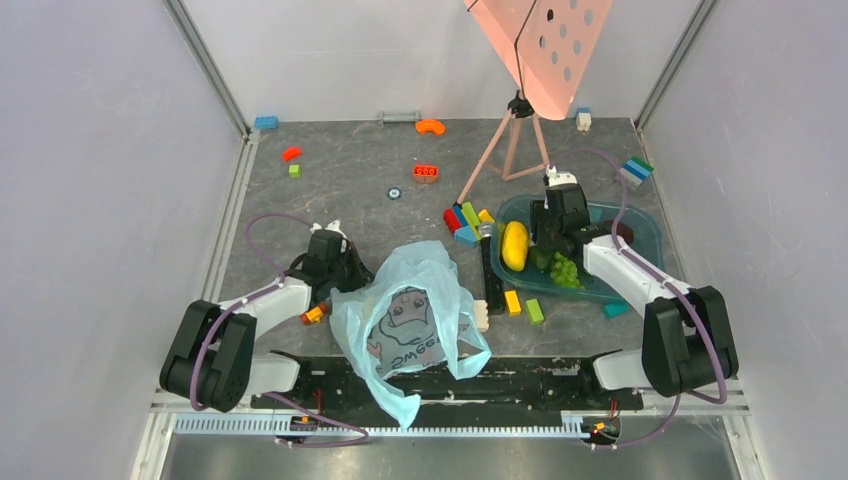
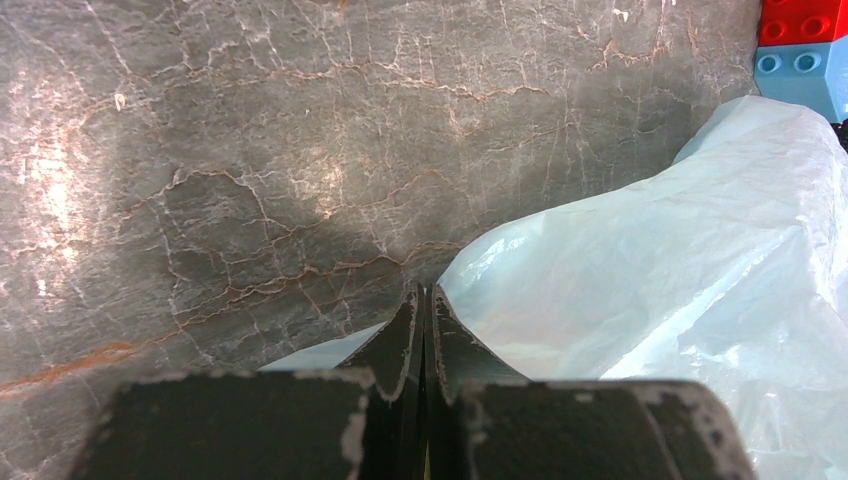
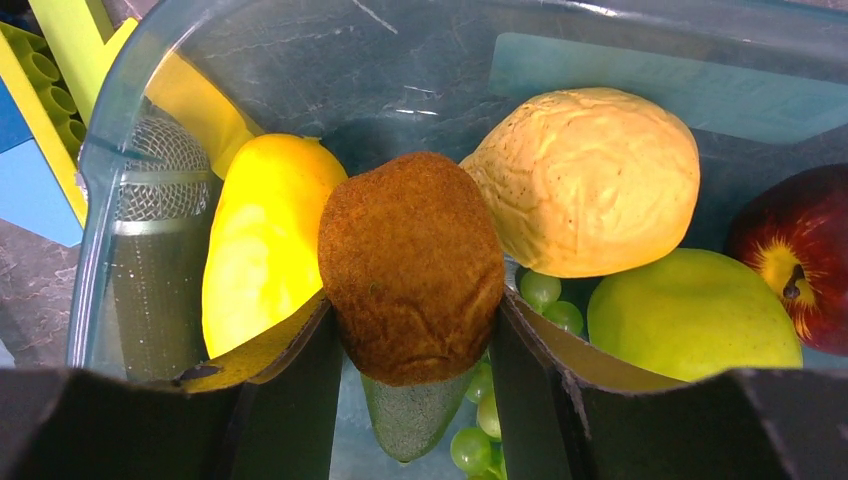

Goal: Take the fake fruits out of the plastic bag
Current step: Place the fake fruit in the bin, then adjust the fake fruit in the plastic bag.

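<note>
Right side: right gripper (image 3: pixel 412 300) clamped on a brown fuzzy fruit (image 3: pixel 410 250), pads pressed to its two flanks, jaws about half apart. Hangs over the teal tub (image 3: pixel 95 200), well apart from the plastic bag (image 1: pixel 410 310). Below and around the held fruit, inside the tub: a yellow fruit (image 3: pixel 260 240) to its left, a tan wrinkled fruit (image 3: pixel 590 180) just behind to the right, a green apple (image 3: pixel 690 310), a red apple (image 3: pixel 790 250) at the far right, green grapes (image 3: pixel 545 290) underneath.

Left side: left gripper (image 2: pixel 422 300) closed tight, fingertips together, low over the table (image 2: pixel 250 150) at the bag's left edge. Pale blue film just right of the tips and also under the left finger; film pinched or not, cannot tell. Bag slumped and crumpled at the near middle of the table.
</note>
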Action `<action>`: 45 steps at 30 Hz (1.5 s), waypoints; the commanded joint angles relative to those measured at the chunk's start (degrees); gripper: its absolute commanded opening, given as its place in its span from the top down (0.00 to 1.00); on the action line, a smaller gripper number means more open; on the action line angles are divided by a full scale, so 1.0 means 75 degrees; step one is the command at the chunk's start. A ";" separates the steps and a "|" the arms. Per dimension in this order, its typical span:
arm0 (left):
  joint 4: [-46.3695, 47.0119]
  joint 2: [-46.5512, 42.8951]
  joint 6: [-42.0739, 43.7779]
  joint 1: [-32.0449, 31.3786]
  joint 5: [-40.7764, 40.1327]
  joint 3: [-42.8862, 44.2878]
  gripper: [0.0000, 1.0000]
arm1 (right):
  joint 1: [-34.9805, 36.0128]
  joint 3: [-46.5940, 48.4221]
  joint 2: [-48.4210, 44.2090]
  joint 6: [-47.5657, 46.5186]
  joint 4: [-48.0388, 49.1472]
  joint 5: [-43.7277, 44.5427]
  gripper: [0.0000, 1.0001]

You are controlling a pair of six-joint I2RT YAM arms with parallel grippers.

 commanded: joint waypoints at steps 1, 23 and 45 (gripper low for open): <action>0.0322 -0.0017 -0.0055 0.0029 0.0137 0.0012 0.98 | -0.0033 0.0110 0.0084 -0.0169 0.0341 0.0028 0.56; 0.0728 0.0597 -0.0563 0.0027 0.0225 0.0601 0.98 | 0.0205 -0.0529 -0.2293 0.0002 0.0280 -0.1023 0.21; 0.0954 0.0477 -0.0705 0.0050 0.0120 0.0108 0.98 | 0.7244 0.1900 -0.2717 0.1404 0.0038 0.1202 0.46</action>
